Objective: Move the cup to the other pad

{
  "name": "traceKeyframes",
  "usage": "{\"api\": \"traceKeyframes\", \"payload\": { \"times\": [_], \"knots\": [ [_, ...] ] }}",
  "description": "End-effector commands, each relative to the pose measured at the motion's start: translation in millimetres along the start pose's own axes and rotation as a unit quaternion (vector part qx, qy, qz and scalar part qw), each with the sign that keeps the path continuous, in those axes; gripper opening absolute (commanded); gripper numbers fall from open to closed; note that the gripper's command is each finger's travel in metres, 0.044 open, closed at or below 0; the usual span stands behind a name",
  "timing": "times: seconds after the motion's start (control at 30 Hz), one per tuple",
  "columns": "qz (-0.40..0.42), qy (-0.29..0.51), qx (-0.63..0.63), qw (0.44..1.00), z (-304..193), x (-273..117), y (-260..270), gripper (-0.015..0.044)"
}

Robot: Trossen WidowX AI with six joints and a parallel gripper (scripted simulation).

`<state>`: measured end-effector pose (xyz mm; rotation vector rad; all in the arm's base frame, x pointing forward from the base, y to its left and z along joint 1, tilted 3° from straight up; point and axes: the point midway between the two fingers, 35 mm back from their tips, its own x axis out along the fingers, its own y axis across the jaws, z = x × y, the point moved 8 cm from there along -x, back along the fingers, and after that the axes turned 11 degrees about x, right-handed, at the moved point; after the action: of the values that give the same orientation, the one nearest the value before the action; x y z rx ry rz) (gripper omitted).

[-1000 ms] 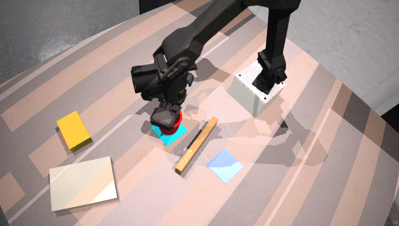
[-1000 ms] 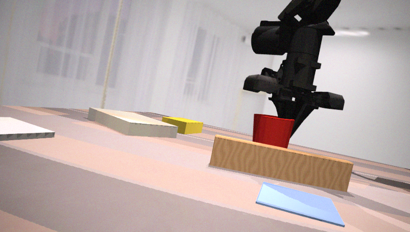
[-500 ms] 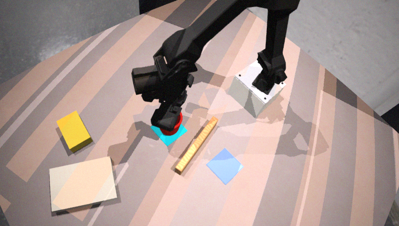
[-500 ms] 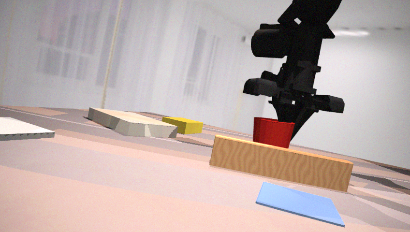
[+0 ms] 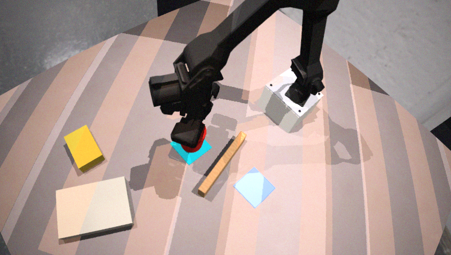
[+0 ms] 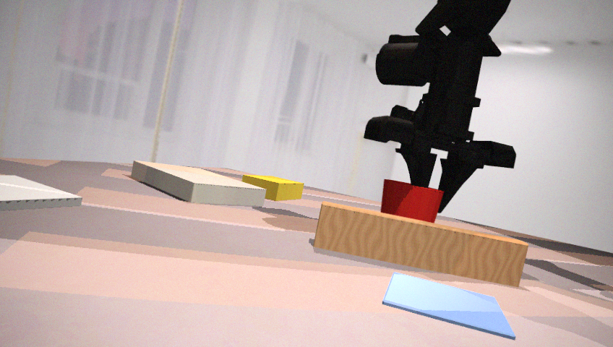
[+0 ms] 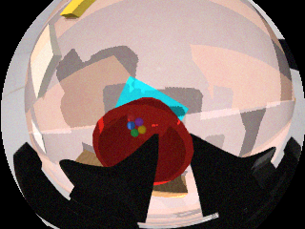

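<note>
The red cup stands upright on the cyan pad. Several small coloured marbles lie inside at its bottom. My gripper is open, its fingers parted around the cup's wall: one tip is inside the rim, the other outside, with a gap between them. In the top view the fingertips are hidden by the gripper's own body. The light blue pad is bare. The wooden bar hides the cup's base and the cyan pad in the exterior view.
The wooden bar lies between the two pads, close to the cup. A yellow block and a flat cream block lie at the left of the top view. The arm's white base is behind.
</note>
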<state>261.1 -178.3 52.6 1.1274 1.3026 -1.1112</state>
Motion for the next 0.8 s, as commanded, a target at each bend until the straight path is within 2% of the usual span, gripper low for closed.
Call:
{"api": "traceKeyframes", "payload": {
  "times": [0.0, 0.77],
  "knots": [
    [0.001, -0.002, 0.000, 1.000, 0.8, -5.7, 1.0, 0.0128],
    [0.000, -0.001, -0.002, 1.000, -2.0, -44.6, -1.1, 0.0128]
  ]
}}
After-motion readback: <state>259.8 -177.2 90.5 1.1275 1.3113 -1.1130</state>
